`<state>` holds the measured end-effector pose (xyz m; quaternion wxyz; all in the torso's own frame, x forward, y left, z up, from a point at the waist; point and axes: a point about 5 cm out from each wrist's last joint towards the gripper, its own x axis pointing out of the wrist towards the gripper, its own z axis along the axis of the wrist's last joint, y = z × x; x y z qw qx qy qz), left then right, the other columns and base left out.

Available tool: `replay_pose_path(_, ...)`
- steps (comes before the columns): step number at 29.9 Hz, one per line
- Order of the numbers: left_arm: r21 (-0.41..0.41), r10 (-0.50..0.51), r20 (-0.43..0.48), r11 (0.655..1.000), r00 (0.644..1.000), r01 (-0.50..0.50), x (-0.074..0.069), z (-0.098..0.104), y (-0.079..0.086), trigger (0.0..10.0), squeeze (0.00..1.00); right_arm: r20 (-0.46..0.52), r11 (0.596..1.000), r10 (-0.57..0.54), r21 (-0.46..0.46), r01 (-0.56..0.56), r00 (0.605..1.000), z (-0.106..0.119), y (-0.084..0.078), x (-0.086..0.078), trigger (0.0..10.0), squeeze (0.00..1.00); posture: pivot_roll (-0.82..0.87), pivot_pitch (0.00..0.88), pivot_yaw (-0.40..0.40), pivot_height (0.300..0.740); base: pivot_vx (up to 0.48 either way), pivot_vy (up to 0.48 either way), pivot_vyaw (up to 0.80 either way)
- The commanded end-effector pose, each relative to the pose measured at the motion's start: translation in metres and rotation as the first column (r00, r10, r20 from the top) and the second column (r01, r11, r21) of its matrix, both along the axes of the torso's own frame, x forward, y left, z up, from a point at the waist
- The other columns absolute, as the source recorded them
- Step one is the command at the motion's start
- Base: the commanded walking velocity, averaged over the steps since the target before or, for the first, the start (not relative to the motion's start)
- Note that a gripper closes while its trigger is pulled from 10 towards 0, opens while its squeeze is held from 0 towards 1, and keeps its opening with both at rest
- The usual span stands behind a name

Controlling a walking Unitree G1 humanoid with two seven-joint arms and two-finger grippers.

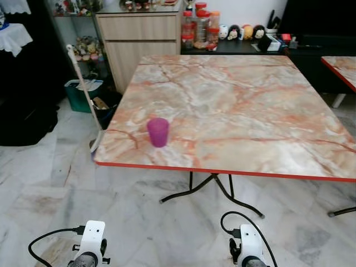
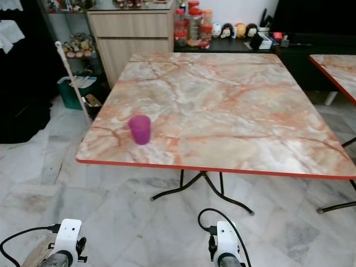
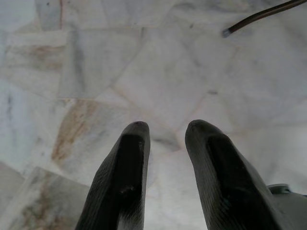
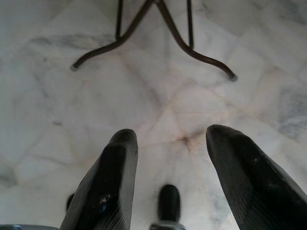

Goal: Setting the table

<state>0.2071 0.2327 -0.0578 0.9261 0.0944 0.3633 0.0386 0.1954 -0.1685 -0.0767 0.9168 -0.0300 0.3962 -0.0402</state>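
A purple plastic cup stands upright near the front left corner of a marble-patterned table with a red edge. Both arms hang low in front of the table, well below its top. My left gripper points down at the tiled floor, open with nothing between its fingers. My right gripper is open too, over the floor near the table's black metal legs. The wrists of the left arm and the right arm show at the bottom of the head view.
A wooden cabinet and a shelf with jars stand behind the table. A broom leans at the table's left side, by a green bin. A second table's corner lies at the right. The floor is pale marble tile.
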Motion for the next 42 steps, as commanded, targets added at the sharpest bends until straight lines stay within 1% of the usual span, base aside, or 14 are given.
replay_pose_path(1, 0.008, -0.006, -0.014, 1.0, 1.0, 0.006, -0.0015, -0.0004, 0.0031, 10.0, 0.0, -0.005, 1.0, -0.016, 0.011, 0.016, 1.0, -0.0005, 0.0001, -0.0006, 10.0, 0.0, 0.06, 0.013, 0.054, 0.74, 0.0, 0.289, -0.76)
replay_pose_path(6, 0.008, -0.001, -0.018, 1.0, 1.0, 0.001, -0.0036, -0.0014, 0.0036, 10.0, 0.0, -0.008, 1.0, -0.021, 0.014, 0.021, 1.0, -0.0015, 0.001, -0.0026, 10.0, 0.0, 0.07, 0.018, 0.055, 0.74, 0.0, 0.286, -0.75)
replay_pose_path(11, 0.006, 0.0, -0.019, 1.0, 1.0, 0.001, -0.0049, -0.0021, 0.0035, 10.0, 0.0, -0.012, 1.0, -0.014, 0.012, 0.014, 1.0, -0.0026, 0.002, -0.0046, 10.0, 0.0, 0.07, 0.023, 0.056, 0.74, 0.0, 0.289, 0.0)
replay_pose_path(16, 0.018, -0.016, -0.016, 1.0, 1.0, 0.016, -0.0052, -0.0017, 0.0043, 10.0, 0.0, -0.008, 1.0, -0.015, 0.012, 0.015, 1.0, -0.0025, 0.0027, -0.0047, 10.0, 0.0, 0.07, 0.024, 0.065, 0.74, 0.0, 0.0, 0.0)
replay_pose_path(23, 0.012, -0.017, 0.002, 1.0, 1.0, 0.017, -0.0033, 0.0, 0.0045, 10.0, 0.0, -0.007, 1.0, -0.014, 0.013, 0.014, 1.0, -0.0023, 0.0027, -0.0043, 10.0, 0.0, 0.07, 0.027, 0.066, 0.74, 0.0, 0.0, 0.0)
replay_pose_path(42, 0.007, -0.022, -0.004, 1.0, 1.0, 0.022, -0.0035, -0.0011, 0.0017, 10.0, 0.0, -0.02, 1.0, -0.027, 0.011, 0.027, 0.999, -0.0034, -0.0007, -0.0064, 10.0, 0.0, 0.07, 0.029, 0.059, 0.74, 0.0, 0.0, 0.0)
